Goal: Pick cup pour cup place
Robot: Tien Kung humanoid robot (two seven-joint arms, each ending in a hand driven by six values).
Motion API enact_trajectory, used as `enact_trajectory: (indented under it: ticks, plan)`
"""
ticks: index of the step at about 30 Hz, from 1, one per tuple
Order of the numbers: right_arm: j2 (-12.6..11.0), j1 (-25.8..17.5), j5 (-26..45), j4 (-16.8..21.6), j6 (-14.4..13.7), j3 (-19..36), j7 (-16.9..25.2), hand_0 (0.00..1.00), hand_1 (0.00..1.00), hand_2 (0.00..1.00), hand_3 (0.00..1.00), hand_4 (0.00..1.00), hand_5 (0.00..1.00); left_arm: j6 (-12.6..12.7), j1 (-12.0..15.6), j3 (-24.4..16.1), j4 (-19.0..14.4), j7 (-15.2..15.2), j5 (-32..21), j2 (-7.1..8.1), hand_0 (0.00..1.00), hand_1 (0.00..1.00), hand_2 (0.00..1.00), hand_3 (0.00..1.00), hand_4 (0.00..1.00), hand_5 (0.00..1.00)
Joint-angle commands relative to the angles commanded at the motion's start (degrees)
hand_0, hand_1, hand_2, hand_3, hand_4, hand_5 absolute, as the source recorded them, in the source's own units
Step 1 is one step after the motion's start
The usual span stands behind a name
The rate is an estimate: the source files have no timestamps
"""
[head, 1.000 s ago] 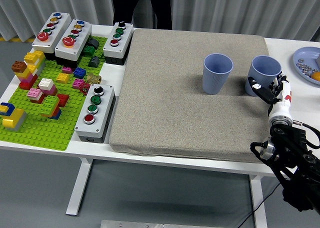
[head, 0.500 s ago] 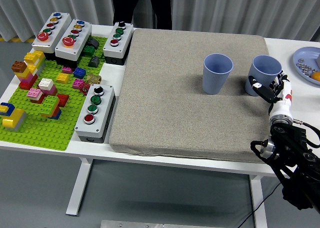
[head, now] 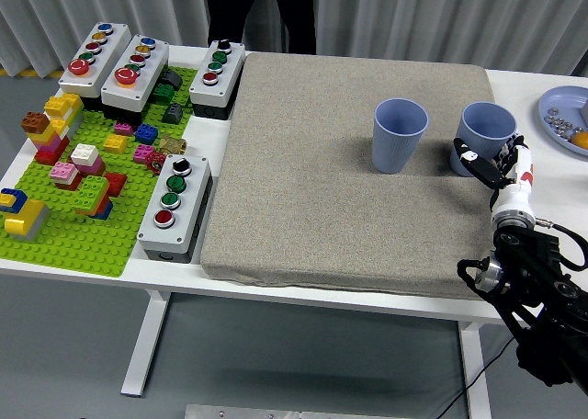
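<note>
Two lavender-blue plastic cups are shown upright on a grey felt mat [head: 340,171], both in its far right quarter. The right cup [head: 485,130] stands at the mat's right edge; the left cup [head: 400,134] stands near it, toward the mat's middle, the two apart. The right hand [head: 493,162], black-fingered with a white wrist, is shown against the near side of the right cup, its fingers part-curled around the lower wall; whether the cup is actually clamped cannot be told, as the fingertips are small and overlap the cup. The cup is not lifted. The step is judged to be the pick, with pouring and placing yet to be done. No left arm is in view.

Risks from here: the grip sits low and on one side, so the cup could be tipped or pushed off the mat's right edge if the fingers are closed unevenly; a light cup may be squeezed out of a partial grasp on lifting; the neighbouring cup could be knocked during the pour.

A pale blue plate [head: 562,116] lies at the white table's [head: 55,254] right edge; button boxes and a green brick baseplate [head: 69,231] occupy the left side.
</note>
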Motion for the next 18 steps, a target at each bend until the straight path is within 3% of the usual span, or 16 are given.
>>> enact_trajectory:
  ticks: [10,11,18]
  plan:
    - [-0.05,-0.02,0.10,0.09,0.00,0.10,0.10,0.870,0.737,0.701,0.742,0.852,0.321,0.02,0.03,-0.04,0.00,0.02,0.02,-0.01,0.754,0.809,0.847,0.765,0.512,0.959]
    - [-0.06,-0.03,0.05,0.10,0.00,0.08,0.08,0.821,0.655,0.562,0.654,0.749,0.201,0.02,0.04,-0.05,0.00,0.02,0.03,0.00,0.754,0.809,0.847,0.765,0.512,0.959]
    - [-0.05,-0.05,-0.01,0.06,0.00,0.09,-0.08,0.814,0.647,0.554,0.643,0.749,0.201,0.00,0.07,0.01,0.00,-0.01,0.03,0.00,0.754,0.809,0.847,0.764,0.513,0.961]
